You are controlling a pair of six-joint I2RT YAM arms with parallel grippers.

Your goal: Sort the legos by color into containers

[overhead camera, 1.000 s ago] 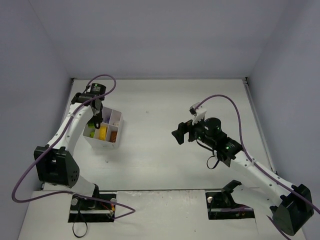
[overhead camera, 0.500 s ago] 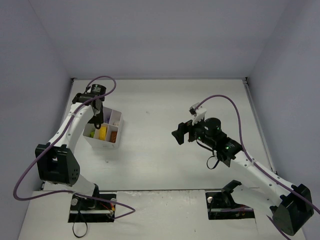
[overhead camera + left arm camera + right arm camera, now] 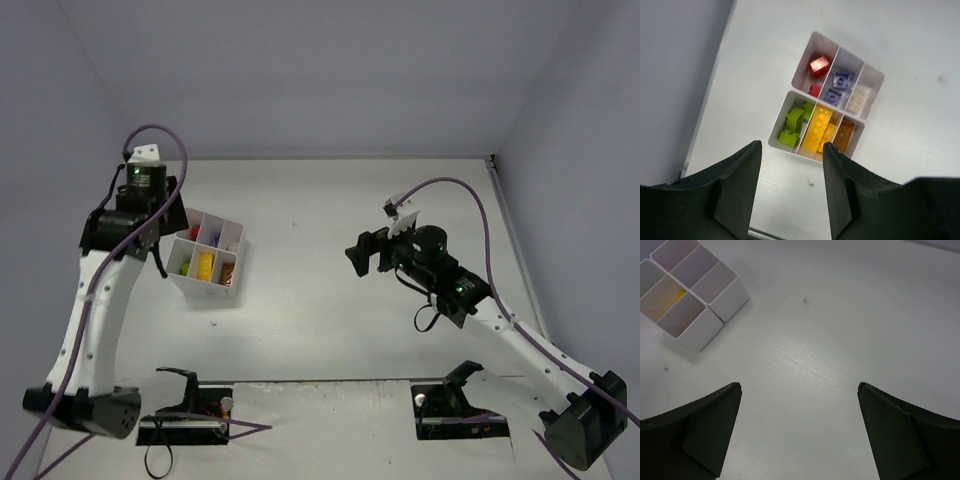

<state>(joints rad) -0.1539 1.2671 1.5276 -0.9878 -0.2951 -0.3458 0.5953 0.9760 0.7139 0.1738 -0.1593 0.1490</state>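
Note:
The white tray (image 3: 807, 154) holds the legos sorted by colour: red bricks (image 3: 819, 65), lilac bricks (image 3: 841, 79), a beige brick (image 3: 856, 103), green bricks (image 3: 793, 125), yellow bricks (image 3: 819, 128) and an orange-brown brick (image 3: 842, 135). My left gripper (image 3: 791, 145) is open and empty, high up beside the tray's left edge. In the top view it (image 3: 160, 265) hangs just left of the tray (image 3: 205, 286). My right gripper (image 3: 800, 385) is open and empty above bare table; in the top view it (image 3: 355, 258) is far right of the tray. The tray (image 3: 695, 337) shows at the right wrist view's top left.
The left wall (image 3: 675, 75) stands close beside the tray. A small dark speck (image 3: 810, 183) lies on the table in front of the tray. Grey walls enclose the table on three sides (image 3: 320, 80).
My left arm has lifted and swung left, away from above the tray's cells; its gripper now hangs beside the tray's left edge. The right arm has hardly moved.

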